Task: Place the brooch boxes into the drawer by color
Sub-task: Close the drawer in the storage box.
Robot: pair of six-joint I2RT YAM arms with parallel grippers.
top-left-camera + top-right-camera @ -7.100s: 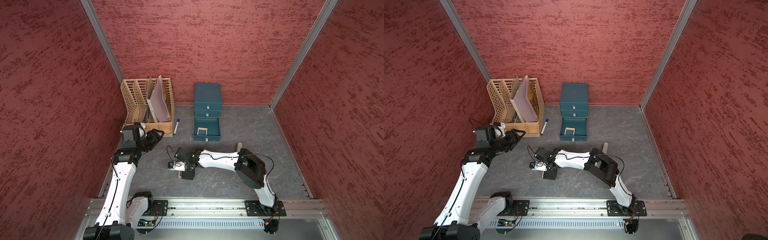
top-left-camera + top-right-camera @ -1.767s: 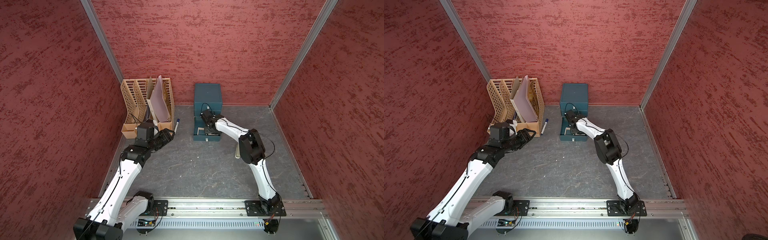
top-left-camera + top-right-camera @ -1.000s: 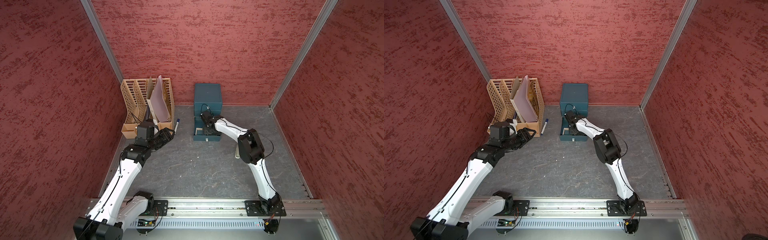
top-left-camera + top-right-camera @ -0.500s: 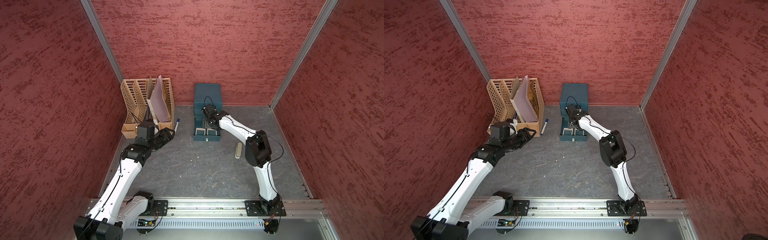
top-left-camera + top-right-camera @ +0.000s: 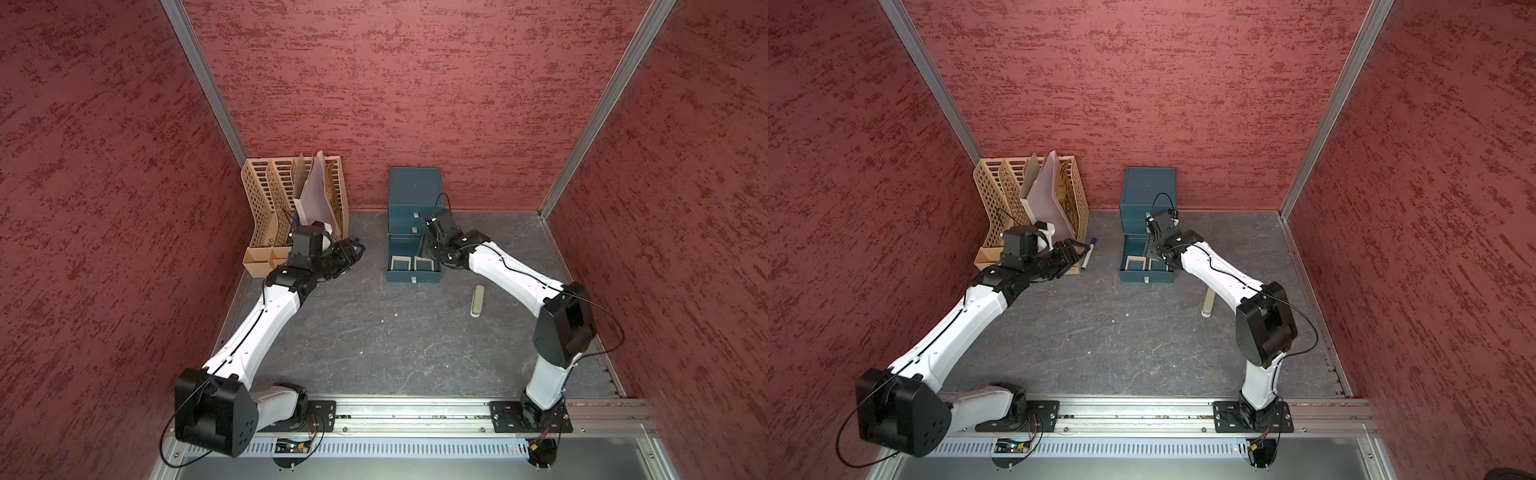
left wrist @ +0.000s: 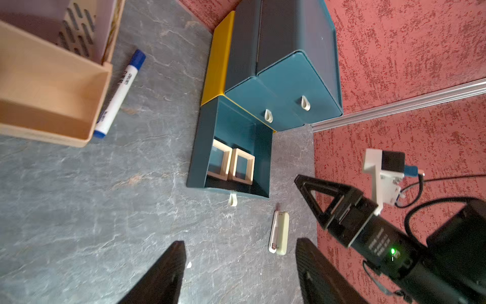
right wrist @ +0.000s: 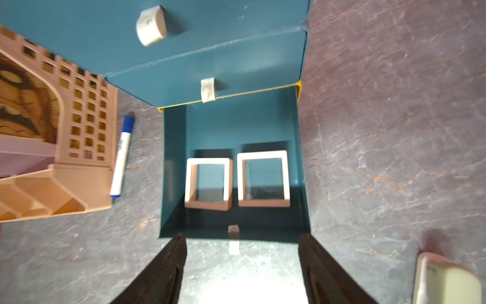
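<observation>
The drawer (image 5: 413,185) is a teal chest at the back wall, with its bottom tray (image 5: 413,277) pulled out. Two pinkish-beige brooch boxes (image 5: 400,263) (image 5: 424,264) lie side by side in the tray; the right wrist view shows them flat (image 7: 207,161) (image 7: 263,154). My right gripper (image 5: 428,249) hovers over the tray's right rear part, open and empty (image 7: 242,238). My left gripper (image 5: 356,249) hangs left of the chest by the rack, open with nothing between its fingers (image 6: 239,242). The chest's upper two drawers are closed.
A tan slotted file rack (image 5: 266,208) with folders stands at the back left. A white marker with a blue cap (image 5: 1087,254) lies beside it. A slim beige bar (image 5: 477,300) lies on the grey floor right of the tray. Red walls enclose three sides.
The right gripper has lifted and moved over to the tray, its elbow swinging right, leaving a second beige box beside the first. The left arm has moved toward the chest.
</observation>
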